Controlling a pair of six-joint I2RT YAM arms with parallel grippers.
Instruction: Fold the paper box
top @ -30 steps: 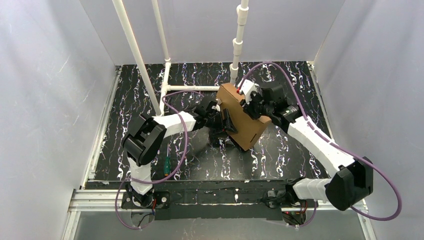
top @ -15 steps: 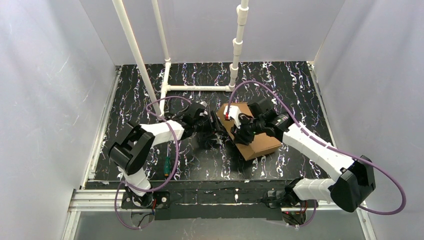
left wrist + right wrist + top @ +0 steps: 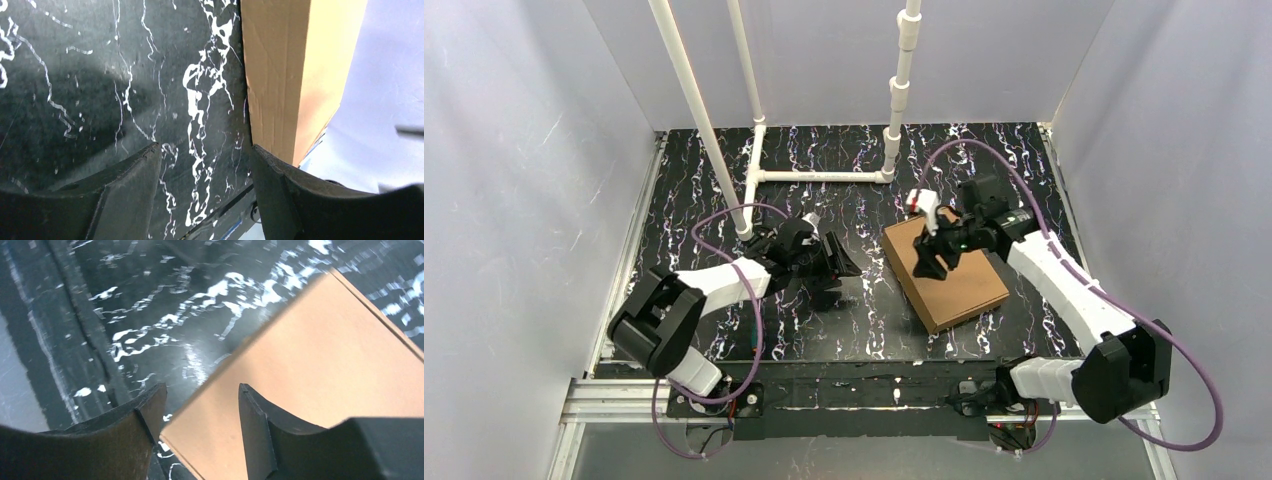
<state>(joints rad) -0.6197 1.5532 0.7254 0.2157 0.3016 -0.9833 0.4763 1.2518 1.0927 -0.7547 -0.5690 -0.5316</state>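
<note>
The paper box (image 3: pixel 954 282) is a closed, flat brown cardboard box lying on the black marbled table, right of centre. My right gripper (image 3: pixel 929 262) is open and empty, just over the box's left part. In the right wrist view (image 3: pixel 200 410) a corner of the box (image 3: pixel 310 360) shows below the spread fingers. My left gripper (image 3: pixel 842 262) is open and empty, low over the table, a short way left of the box. In the left wrist view (image 3: pixel 202 170) the box's side (image 3: pixel 272 75) stands beyond the right fingertip (image 3: pixel 275 175).
A white pipe frame (image 3: pixel 819 176) lies on the table's far part, with upright pipes (image 3: pixel 694 110) at back left and a post (image 3: pixel 900 90) at back centre. White walls close in both sides. The arms' purple cables (image 3: pixel 754 330) loop over the near table.
The box was held up on edge between both grippers; now it lies flat on the table further right. Both grippers have let go. The left arm has drawn back to the left.
</note>
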